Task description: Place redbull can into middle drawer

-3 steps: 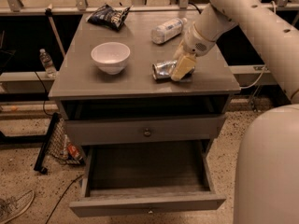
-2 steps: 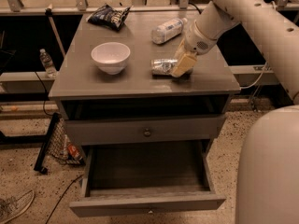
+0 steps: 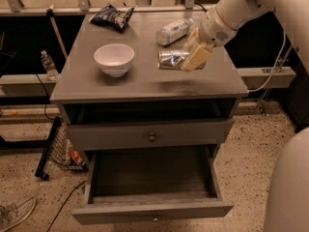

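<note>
The redbull can is held above the table top, long axis left-right, and our gripper grips its right end. The middle drawer stands open below, nearer to us.

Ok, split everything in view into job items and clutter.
Job: redbull can; gripper, closed on the can over the tabletop; middle drawer, open at the bottom.
Clutter: white bowl; clear plastic bottle; chip bag; knobbed drawer front.
</note>
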You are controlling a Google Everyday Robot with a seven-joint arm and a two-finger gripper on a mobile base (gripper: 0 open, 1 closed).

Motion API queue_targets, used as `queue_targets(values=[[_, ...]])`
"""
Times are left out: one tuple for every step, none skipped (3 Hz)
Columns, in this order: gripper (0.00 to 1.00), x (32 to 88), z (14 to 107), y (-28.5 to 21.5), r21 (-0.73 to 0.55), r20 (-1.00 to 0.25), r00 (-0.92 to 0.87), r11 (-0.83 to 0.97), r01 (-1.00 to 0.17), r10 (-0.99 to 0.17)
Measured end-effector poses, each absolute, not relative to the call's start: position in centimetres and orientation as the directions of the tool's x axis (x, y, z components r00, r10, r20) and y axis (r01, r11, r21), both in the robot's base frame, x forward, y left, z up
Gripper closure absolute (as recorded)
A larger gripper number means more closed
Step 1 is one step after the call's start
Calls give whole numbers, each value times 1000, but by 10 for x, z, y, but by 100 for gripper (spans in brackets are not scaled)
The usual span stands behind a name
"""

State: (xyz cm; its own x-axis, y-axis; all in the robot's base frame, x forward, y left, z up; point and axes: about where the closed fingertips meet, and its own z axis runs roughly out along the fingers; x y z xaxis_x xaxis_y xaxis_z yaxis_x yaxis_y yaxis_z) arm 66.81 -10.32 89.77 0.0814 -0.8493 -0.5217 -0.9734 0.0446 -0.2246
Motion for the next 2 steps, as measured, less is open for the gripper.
queue_targets(values=[[100, 667, 899, -103, -226, -524, 85, 43, -973, -848], [100, 665, 900, -102, -228, -535, 87, 44, -973, -841]])
